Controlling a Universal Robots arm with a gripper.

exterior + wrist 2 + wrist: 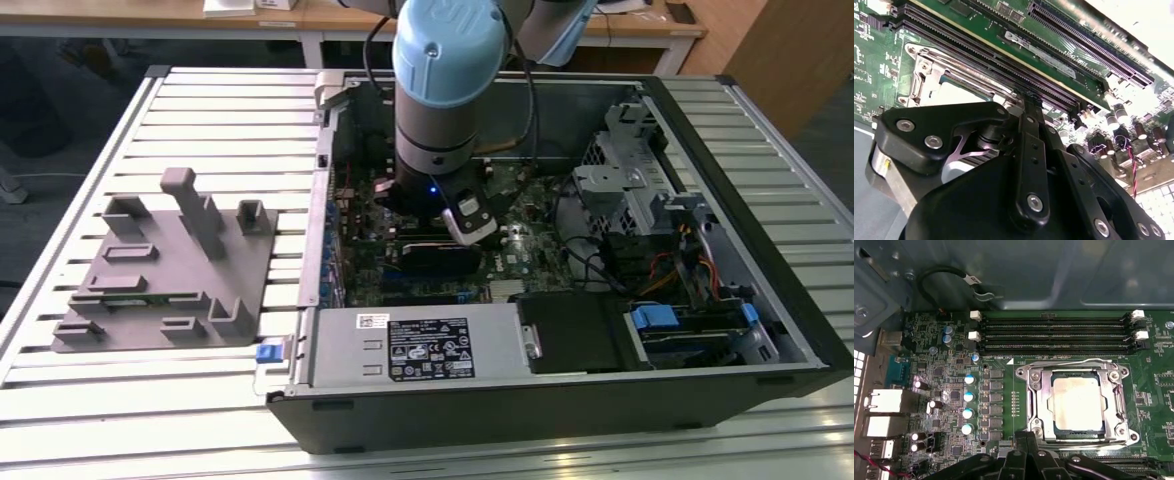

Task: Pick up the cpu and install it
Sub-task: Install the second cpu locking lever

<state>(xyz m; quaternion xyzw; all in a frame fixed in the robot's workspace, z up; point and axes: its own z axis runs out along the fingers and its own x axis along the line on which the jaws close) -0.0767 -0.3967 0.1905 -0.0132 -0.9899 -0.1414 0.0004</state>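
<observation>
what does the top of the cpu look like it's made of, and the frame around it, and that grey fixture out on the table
The cpu top looks like pale, matte metal with a dull sheen. The socket frame around it looks like bright stamped steel, shiny with screw heads. The grey fixture looks like matte plastic, possibly printed: uniform grey, no shine.

The exterior view looks down from well above at the open computer case [561, 250]. Both wrist views sit close over its circuit board [954, 390], sharing the socket [1076, 402].
</observation>
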